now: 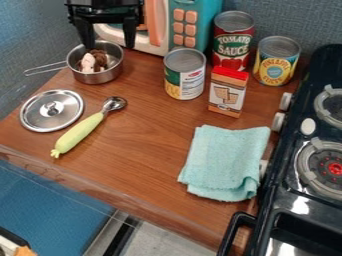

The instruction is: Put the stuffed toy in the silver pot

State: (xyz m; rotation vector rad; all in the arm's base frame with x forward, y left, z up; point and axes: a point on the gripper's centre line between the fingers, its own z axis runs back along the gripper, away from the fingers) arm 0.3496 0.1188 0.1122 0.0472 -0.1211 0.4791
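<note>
Instructor: Verify your load. The stuffed toy point(99, 59) lies inside the silver pot point(99, 77), at the rear left corner of the counter point(147, 142). Your gripper point(109, 44) is above the pot, jaws parted and released.

Checker: Then you have, in effect, completed the placement. What does your exit call for?

Instructor: Keep the jaws parted. Raise them straight up, then traverse. You cannot tell here whether a tip touches the metal; a sideways start could drag the pot. Mind its handle point(45, 69), which points toward the left edge.

Checker: And your labels?

Instructor: Toward the rear edge, note a red-labelled can point(232, 44) with pictured tomatoes, a yellow-and-blue-labelled can point(275, 62), and a green-and-white-labelled can point(185, 75). A red-topped box point(227, 95) shows pictured squares. All carry print; none affects your step.
</note>
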